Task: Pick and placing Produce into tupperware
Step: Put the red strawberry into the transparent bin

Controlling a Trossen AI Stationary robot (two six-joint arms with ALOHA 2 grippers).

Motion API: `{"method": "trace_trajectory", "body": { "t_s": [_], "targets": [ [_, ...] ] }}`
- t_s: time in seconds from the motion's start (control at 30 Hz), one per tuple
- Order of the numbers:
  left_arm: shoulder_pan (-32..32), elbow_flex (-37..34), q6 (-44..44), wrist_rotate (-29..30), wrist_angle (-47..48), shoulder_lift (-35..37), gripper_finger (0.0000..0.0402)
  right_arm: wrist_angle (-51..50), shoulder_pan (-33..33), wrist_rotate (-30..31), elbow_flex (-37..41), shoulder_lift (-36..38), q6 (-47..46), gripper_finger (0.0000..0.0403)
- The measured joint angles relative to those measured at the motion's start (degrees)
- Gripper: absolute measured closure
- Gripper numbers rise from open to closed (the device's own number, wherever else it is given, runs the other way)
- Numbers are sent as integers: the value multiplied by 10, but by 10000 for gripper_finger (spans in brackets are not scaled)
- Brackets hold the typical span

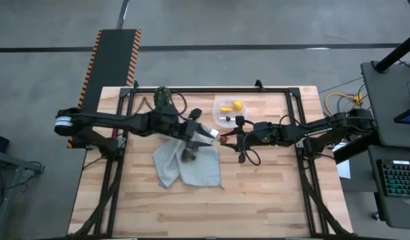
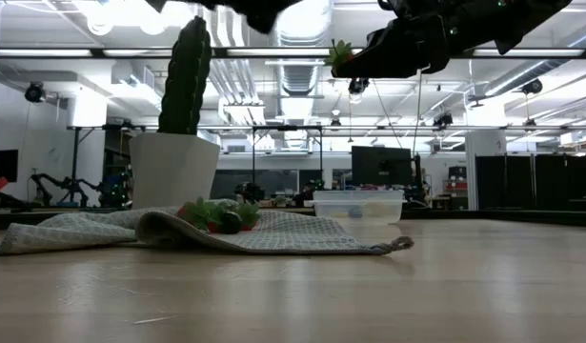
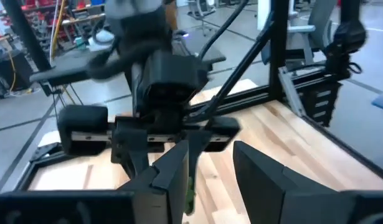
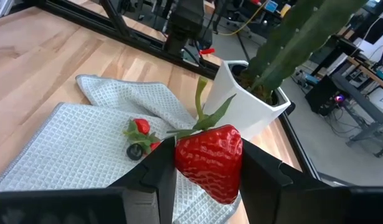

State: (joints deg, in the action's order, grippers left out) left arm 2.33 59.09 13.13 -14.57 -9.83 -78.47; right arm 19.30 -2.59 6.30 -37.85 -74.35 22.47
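bench [image 1: 258,193]: pale wooden slats in a dark metal frame, seen from above; both arms reach in from the sides and meet near its middle.
room: grey concrete floor around the bench in the high view; the low view shows a wide workshop with ceiling lights, racks and monitors behind.
cloth [image 1: 185,167]: grey waffle-weave towel, rumpled, lying left of centre on the bench.
cactus pot [image 2: 174,170]: white pot with a tall green cactus, standing behind the cloth, toward the far left of the bench.
tupperware [image 1: 228,112]: clear, rounded-square, on the far side of the bench right of the pot; a yellow lemon [image 1: 237,105] and a yellow-orange piece [image 1: 226,109] lie inside.
loose produce [image 4: 139,138]: small red berries with green leaves and a dark round piece, resting together on the cloth.
right pincer [image 4: 207,163]: raised above the bench beside the cloth, just near the tupperware; fingers closed on a red strawberry [image 4: 210,158], its green stalk pointing up.
left pincer [image 3: 213,168]: above the cloth, near the pot; fingers parted with a clear gap and nothing visibly gripped between them.
obstruction: the cloth's raised fold partly hides the berries in the low view.
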Motion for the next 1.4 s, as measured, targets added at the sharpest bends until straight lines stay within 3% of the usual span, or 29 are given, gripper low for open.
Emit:
{"method": "trace_trajectory", "body": {
  "t_s": [0.07,0.17,0.33,0.47,0.6,0.77,0.9,1.27,1.4],
  "targets": [
    [-7,-2,7,19,67,41,288,-1,0,0,0,0,0,277],
    [-31,-2,6,96,175,101,288,-8,0,0,0,0,0,277],
    [-81,-26,-46,165,284,191,288,-9,0,5,0,0,1,277],
    [-118,-86,-96,244,309,271,288,-12,0,13,0,0,0,277],
    [-135,-173,-154,270,306,365,288,-16,0,14,0,0,0,277],
    [-143,-280,-203,266,253,465,288,-17,4,31,0,0,0,277],
    [-146,-350,-188,208,160,508,288,-17,14,46,0,0,1,277],
    [-146,-493,-158,193,-52,540,288,-29,121,38,0,0,20,277],
    [-145,-502,-158,193,-72,537,288,-46,194,-10,0,0,-4,277]
  ]
}}
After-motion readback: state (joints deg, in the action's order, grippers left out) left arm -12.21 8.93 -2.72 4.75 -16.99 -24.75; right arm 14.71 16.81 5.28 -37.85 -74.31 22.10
